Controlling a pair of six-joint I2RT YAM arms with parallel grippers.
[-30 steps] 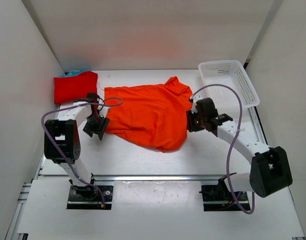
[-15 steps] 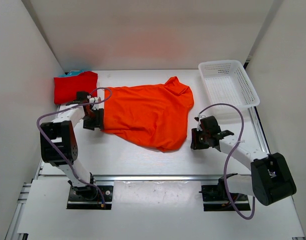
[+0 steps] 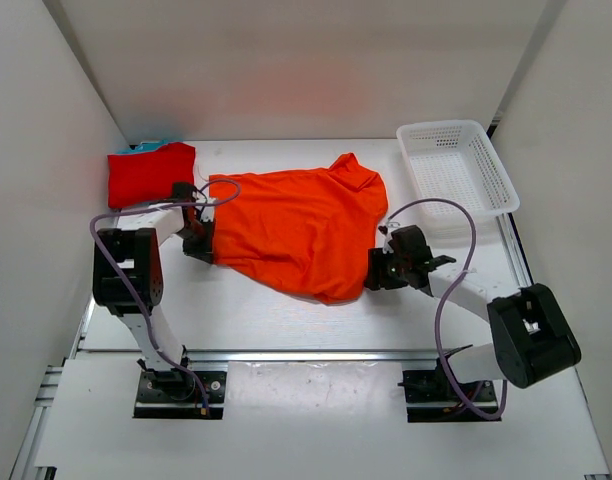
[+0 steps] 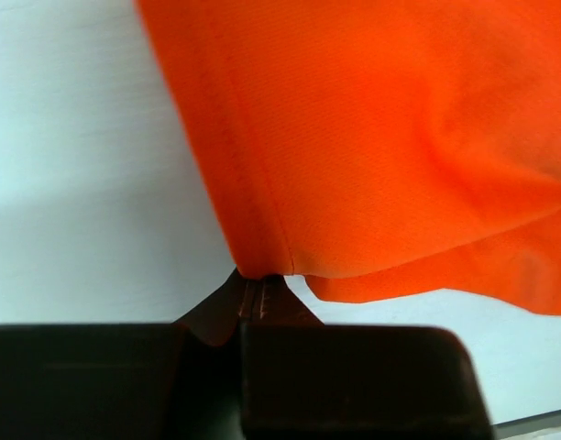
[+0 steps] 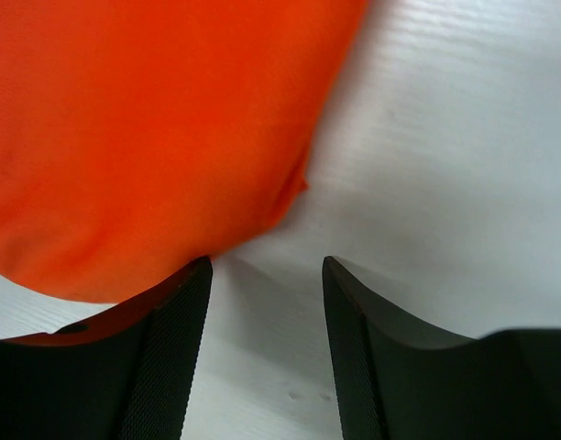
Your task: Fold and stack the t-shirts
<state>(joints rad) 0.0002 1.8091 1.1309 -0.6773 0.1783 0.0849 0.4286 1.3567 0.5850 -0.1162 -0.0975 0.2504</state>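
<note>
With left gripper (image 4: 262, 295) clamped on the orange shirt (image 3: 296, 225), we must slide the open, empty right gripper (image 5: 265, 266) onto its edge.

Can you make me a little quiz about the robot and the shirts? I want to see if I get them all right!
1. True or false: the left jaws are pinched shut on the hem of the orange t-shirt.
2. Pick one: the folded t-shirt showing on top at the far left is A) red, B) green, C) yellow.
3. Fill the gap: the right jaws, at the orange t-shirt's edge, stand ____ (open or shut).

Key: 1 true; 2 A; 3 open.
</note>
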